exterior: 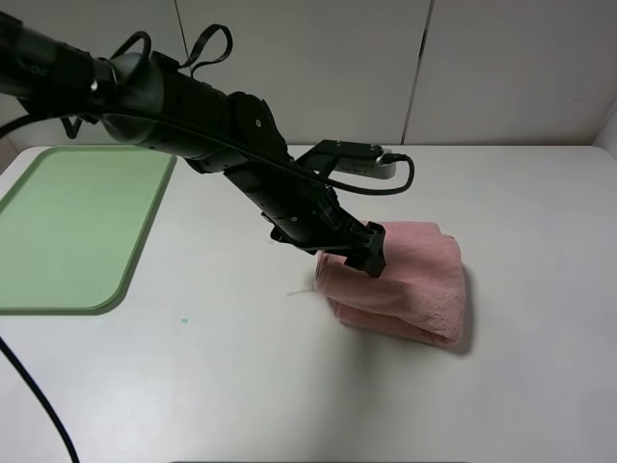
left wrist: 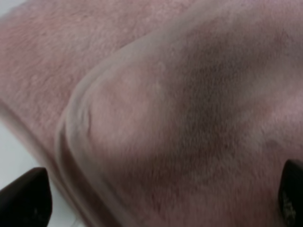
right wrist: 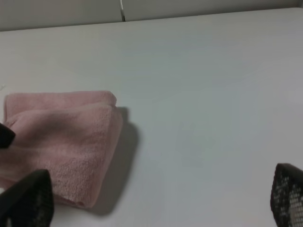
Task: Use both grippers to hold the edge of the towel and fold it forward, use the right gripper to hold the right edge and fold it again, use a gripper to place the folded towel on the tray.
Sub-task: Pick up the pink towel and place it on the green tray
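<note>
The towel (exterior: 400, 282) lies folded into a thick pink bundle on the desk (exterior: 241, 386), at about 3 o'clock from the tray (exterior: 77, 227) and well apart from it. It looks light, plush and limp — layers likely to slide over each other and sag if pinched at one corner only. The safest hold, I judge, is across all layers at the bundle's 9 o'clock side, deep enough that the stitched edge is inside the bite.

The left arm reaches across from 10 o'clock, sloping down, its hand (exterior: 369, 253) right at the towel's 9 o'clock end. In the left wrist view the fingers (left wrist: 23, 198) stand wide on either side of the cloth, not closed on it. The right hand (right wrist: 156, 203) is wide too — holding nothing, with its fingers over bare desk beside the towel.
</note>
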